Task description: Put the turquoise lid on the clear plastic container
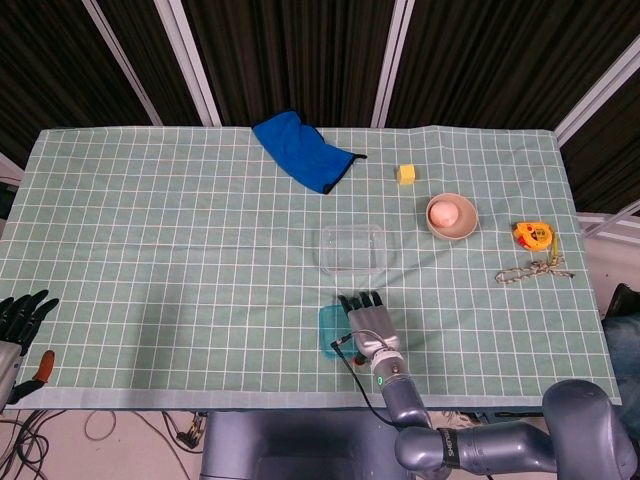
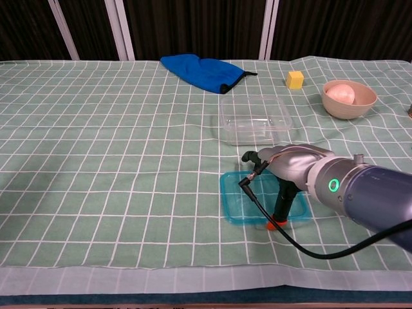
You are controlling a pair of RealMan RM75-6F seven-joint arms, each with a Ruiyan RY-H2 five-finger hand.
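The turquoise lid (image 2: pixel 248 201) lies flat on the green checked worktop (image 2: pixel 116 161), near its front edge. The right hand (image 2: pixel 290 166) hovers palm-down over the lid's right half, its fingers (image 1: pixel 362 301) stretched forward and together above the lid's far edge. An orange-tipped thumb reaches down to the middle of the lid's near edge. Whether the hand actually grips the lid cannot be told. The clear plastic container (image 2: pixel 255 120) sits just beyond the lid, apart from it. The left hand (image 1: pixel 20 315) hovers over the worktop's left front corner, fingers spread, holding nothing.
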